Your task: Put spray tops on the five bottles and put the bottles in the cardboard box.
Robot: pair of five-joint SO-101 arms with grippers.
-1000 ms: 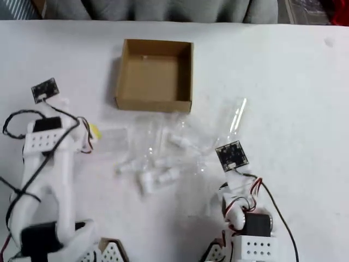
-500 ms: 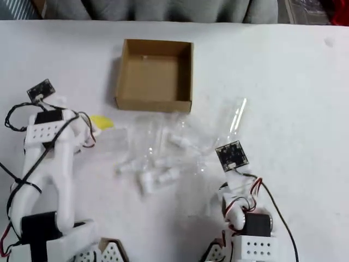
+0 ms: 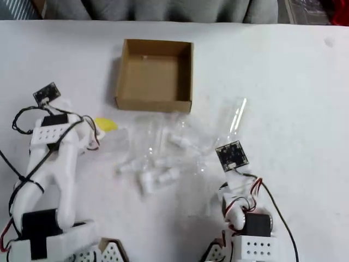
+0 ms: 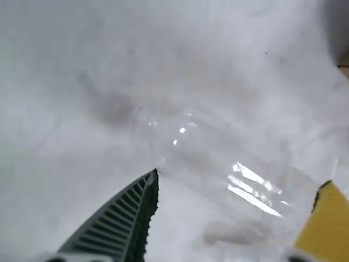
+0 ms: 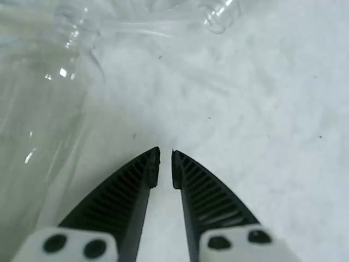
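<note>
Brown cardboard box, one, stands open on the white table. Just beside its near wall lie clear bottles, perhaps five, the heap being hard to count, with white spray tops loose among them. The left gripper gapes wide, one bottle lying between its fingertips. The right gripper is all but closed, holding nothing.

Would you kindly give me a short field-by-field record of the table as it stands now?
cardboard box: empty, open side up
bottles: lying on the table, none boxed
spray tops: loose among the bottles
left gripper: open, astride one clear bottle
right gripper: shut, empty, beside the bottles
</note>
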